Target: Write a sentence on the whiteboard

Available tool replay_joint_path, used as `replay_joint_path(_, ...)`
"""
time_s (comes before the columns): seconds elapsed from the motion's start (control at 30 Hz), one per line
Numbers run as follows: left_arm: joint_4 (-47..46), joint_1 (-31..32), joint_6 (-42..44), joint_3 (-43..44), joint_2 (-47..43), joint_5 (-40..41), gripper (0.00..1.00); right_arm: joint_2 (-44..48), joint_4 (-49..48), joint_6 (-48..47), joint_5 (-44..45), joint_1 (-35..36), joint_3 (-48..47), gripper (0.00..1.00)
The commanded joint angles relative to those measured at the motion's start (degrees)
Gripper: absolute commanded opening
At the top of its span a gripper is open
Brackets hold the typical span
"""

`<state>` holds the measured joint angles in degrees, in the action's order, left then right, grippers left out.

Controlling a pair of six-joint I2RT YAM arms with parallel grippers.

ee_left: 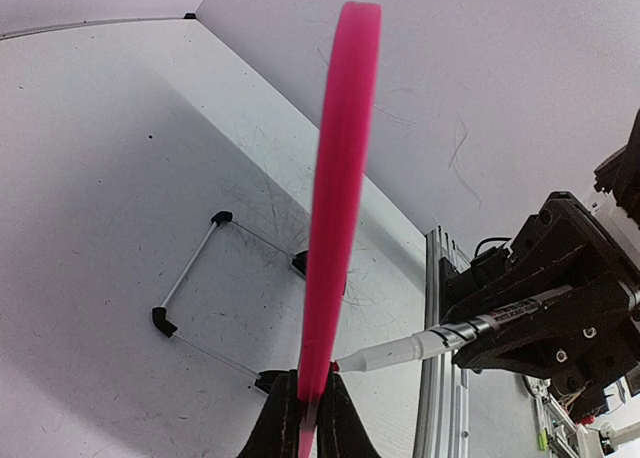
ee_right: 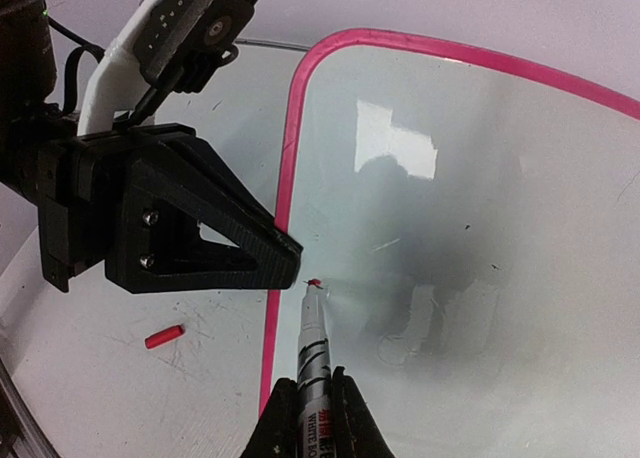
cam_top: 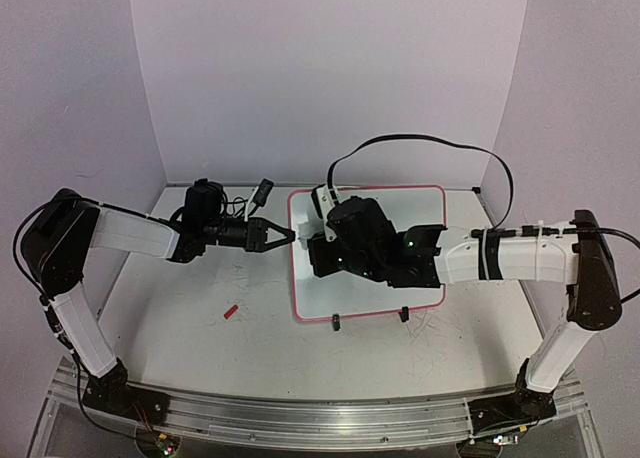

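Note:
The whiteboard, glossy white with a pink-red rim, lies tilted on its stand at mid-table. My left gripper is shut on the board's left rim, fingertips pinching it edge-on. My right gripper is shut on a silver whiteboard marker. The marker's red tip touches the board's face just inside the left rim, close beside the left gripper's fingers. The sentence is not written yet: the face seen in the right wrist view carries only reflections and faint smudges.
A red marker cap lies on the table left of the board. Black stand feet poke out at the board's near edge, and a wire stand runs under it. A black cable arcs behind the right arm. Walls enclose three sides.

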<state>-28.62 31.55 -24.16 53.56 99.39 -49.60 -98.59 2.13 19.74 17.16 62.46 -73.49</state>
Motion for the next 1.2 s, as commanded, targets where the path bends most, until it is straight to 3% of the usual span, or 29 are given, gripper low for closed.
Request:
replay_joint_path(0.0,-1.58,0.03,-1.17,0.66,-0.70,-2.17,0.00,0.05,-1.24,1.35,1.14,0.36,0.04,0.00)
replay_joint_path(1.17,-1.60,0.02,-1.41,0.66,-0.78,-2.79,0.00,-0.82,-0.61,5.64,0.50,2.81,3.28,0.00)
